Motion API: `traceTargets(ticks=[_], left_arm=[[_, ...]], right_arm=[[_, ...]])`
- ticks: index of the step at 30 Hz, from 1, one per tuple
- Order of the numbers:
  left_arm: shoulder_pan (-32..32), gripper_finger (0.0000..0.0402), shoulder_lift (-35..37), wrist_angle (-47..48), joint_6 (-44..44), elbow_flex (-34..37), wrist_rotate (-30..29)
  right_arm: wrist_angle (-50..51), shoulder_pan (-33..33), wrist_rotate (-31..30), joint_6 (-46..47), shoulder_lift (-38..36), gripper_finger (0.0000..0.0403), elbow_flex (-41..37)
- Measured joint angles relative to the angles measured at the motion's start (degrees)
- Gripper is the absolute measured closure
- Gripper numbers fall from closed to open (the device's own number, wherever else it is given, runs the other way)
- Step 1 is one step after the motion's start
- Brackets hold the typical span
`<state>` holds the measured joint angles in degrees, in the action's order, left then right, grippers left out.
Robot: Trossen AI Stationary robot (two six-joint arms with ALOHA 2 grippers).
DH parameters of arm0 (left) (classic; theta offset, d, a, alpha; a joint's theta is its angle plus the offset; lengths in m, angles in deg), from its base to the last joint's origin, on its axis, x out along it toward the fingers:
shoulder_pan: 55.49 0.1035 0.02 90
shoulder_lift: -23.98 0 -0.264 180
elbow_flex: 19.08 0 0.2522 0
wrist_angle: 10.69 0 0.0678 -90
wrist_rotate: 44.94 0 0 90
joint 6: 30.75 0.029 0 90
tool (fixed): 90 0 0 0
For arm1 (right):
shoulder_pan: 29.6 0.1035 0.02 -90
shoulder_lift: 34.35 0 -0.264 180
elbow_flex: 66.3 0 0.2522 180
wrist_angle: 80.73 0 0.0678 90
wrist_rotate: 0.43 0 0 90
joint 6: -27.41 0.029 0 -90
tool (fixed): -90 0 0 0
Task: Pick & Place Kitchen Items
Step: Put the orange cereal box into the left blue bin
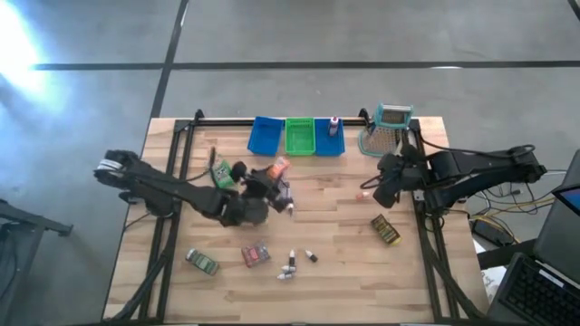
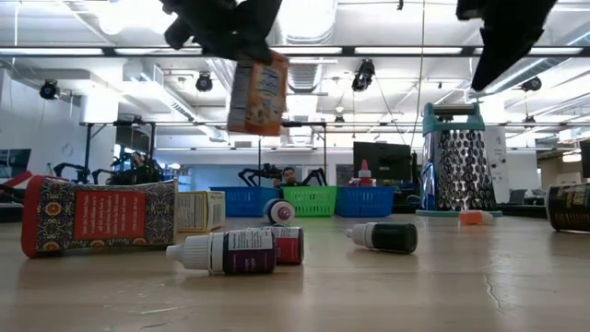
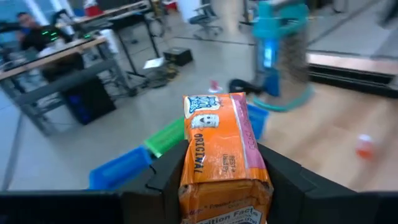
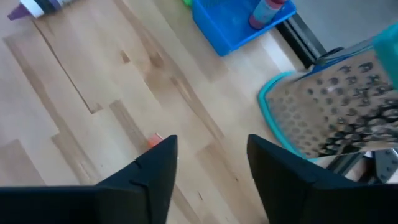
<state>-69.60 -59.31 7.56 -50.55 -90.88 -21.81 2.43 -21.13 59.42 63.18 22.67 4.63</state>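
While it hangs above the middle of the worktop (image 1: 335, 272), the left end effector (image 3: 217, 186) is clamped on an orange box (image 3: 221, 155), one finger on each side, and the box is off the surface, near the blue and green bins (image 1: 296, 138). The right end effector (image 4: 211, 168) hovers beside the metal grater (image 1: 388, 131) with its fingers apart and nothing between them; a small orange item (image 4: 154, 140) lies on the wood just below it. Small bottles (image 2: 226, 251) and packets (image 2: 97, 217) lie scattered nearer the front edge.
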Motion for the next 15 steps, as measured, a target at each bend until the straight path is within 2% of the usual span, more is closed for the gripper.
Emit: traceTargets(ticks=[5, 9, 12, 15], left_arm=[[6.23, 0.0236, 5.46, -0.74, 0.38, 4.14, 0.31], [12.11, 0.0236, 8.47, -1.72, 0.53, 6.94, 3.98], [17.01, 0.0236, 9.05, -7.83, 2.7, 9.72, 7.41], [21.76, 0.0236, 8.74, -17.3, 7.51, 12.39, 13.27]], right_arm=[[-1.95, -0.02, 0.0, -0.09, 0.08, 0.028, -3.49], [-2.99, -0.1, -0.03, 0.21, 0.03, 0.0324, -4.98], [-4.24, -0.33, -1.06, 0.28, -0.03, 0.0355, -5.44], [-6.51, -0.59, -1.39, 0.26, -0.46, 0.0383, -5.91]])
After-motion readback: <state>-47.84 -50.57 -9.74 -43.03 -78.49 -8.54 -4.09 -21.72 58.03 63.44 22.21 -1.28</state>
